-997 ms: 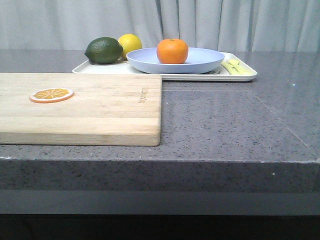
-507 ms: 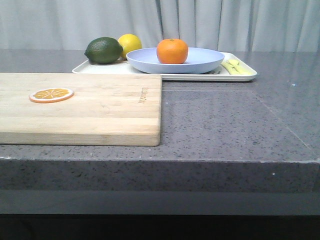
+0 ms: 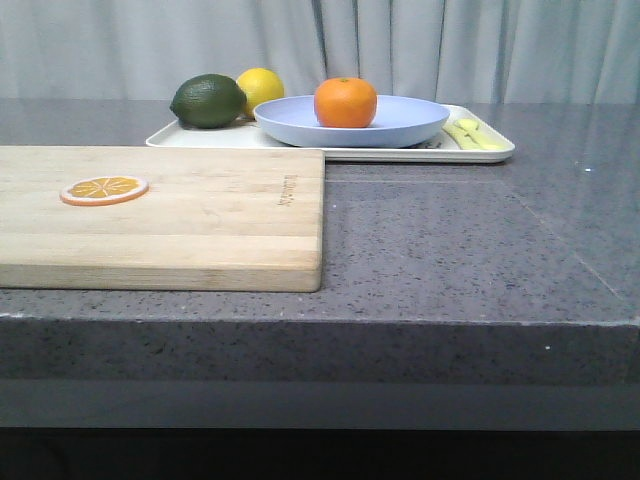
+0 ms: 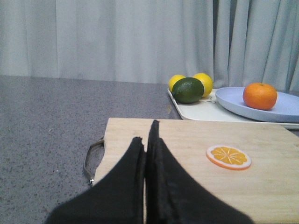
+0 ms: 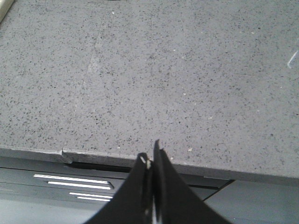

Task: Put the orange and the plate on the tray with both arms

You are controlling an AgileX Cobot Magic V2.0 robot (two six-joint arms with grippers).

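The orange [image 3: 345, 102] rests on the pale lavender-blue plate [image 3: 400, 126], and the plate sits on the cream-white tray [image 3: 400, 154] at the far side of the table. All three show in the left wrist view too: the orange [image 4: 259, 95], the plate [image 4: 285, 105], the tray [image 4: 201, 112]. My left gripper [image 4: 145, 135] is shut and empty above the near end of the wooden cutting board [image 4: 187, 149], well short of the tray. My right gripper [image 5: 150, 156] is shut and empty over the table's front edge. Neither gripper shows in the front view.
A dark green avocado [image 3: 208, 101] and a yellow lemon [image 3: 262, 88] sit on the tray's left end, pale yellow cutlery [image 3: 472, 134] on its right end. A wooden cutting board [image 3: 160, 215] with an orange slice [image 3: 103, 189] lies at front left. Curtains hang behind.
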